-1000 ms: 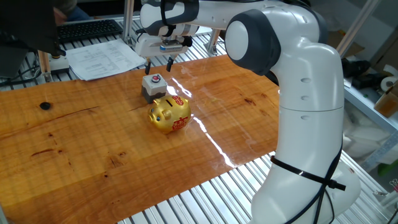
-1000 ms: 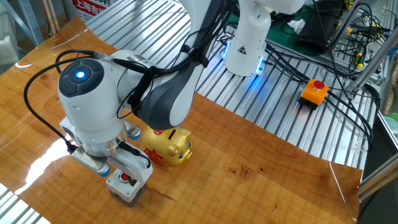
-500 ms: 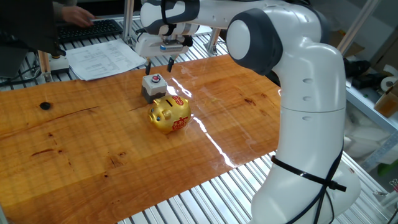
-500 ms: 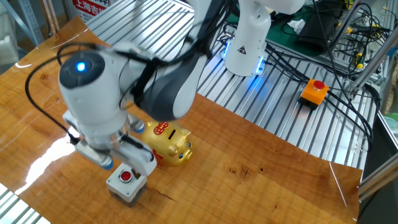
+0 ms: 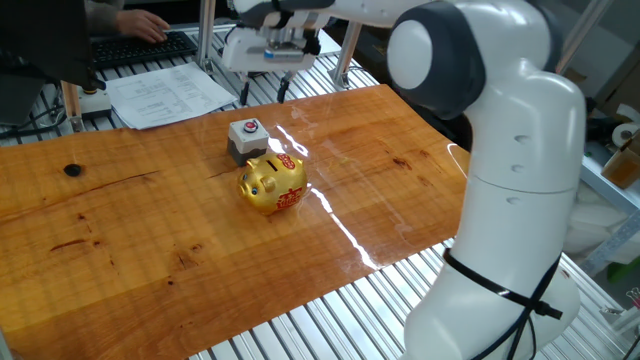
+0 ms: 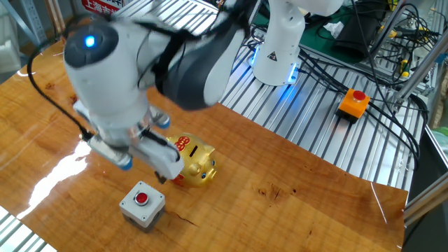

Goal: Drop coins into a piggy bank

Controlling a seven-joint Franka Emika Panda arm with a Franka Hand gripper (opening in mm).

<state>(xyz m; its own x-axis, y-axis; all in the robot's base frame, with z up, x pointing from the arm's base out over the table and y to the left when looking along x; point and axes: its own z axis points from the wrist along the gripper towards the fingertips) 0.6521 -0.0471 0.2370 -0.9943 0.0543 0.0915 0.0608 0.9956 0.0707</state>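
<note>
The gold piggy bank [image 5: 273, 182] with red markings stands on the wooden table [image 5: 120, 230], snout toward the table's front left. It also shows in the other fixed view [image 6: 194, 160]. My gripper [image 5: 262, 96] hangs open and empty high above a grey box with a red button [image 5: 247, 138]. The box sits just behind the bank and also shows in the other fixed view [image 6: 142, 204]. There the arm's wrist [image 6: 112, 91] is motion-blurred over the bank. I see no coins.
Papers [image 5: 165, 92] and a keyboard [image 5: 140, 45] lie beyond the far edge, with a person's hand [image 5: 140, 20] on the keys. A small dark spot [image 5: 71, 169] marks the table at left. An orange stop button [image 6: 353, 103] and cables lie on the metal rack.
The gripper has risen from just above the grey box and moved up and slightly toward the front, still open. The bank and box have not moved.
</note>
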